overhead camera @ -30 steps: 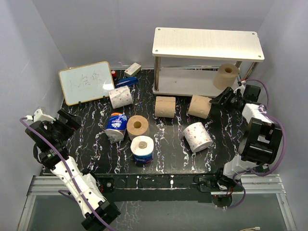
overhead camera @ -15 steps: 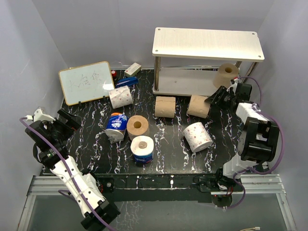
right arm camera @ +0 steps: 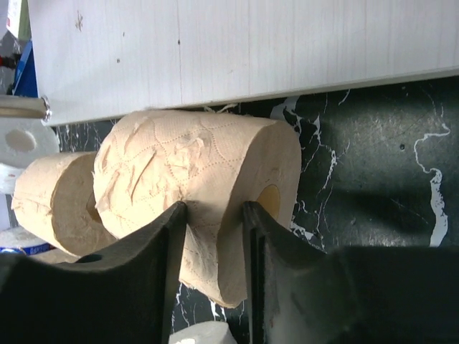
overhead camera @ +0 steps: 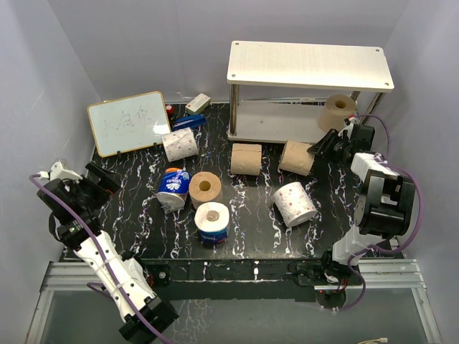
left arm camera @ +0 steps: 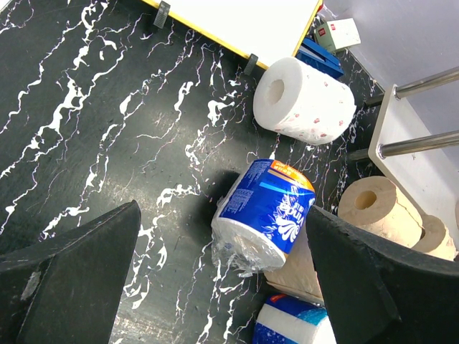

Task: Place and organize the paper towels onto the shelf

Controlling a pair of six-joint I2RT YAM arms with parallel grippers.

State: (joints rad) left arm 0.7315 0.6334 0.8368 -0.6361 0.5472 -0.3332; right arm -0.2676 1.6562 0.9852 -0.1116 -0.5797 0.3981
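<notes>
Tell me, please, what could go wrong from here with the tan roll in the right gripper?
1. The right gripper pinches only a thin fold of the tan roll's soft side, so the roll may slip out or tear when lifted.
2. The roll lies right beside the edge of the shelf, so a lift may catch the board.
3. A standing roll sits on the lower tier nearby and could be knocked over.
</notes>
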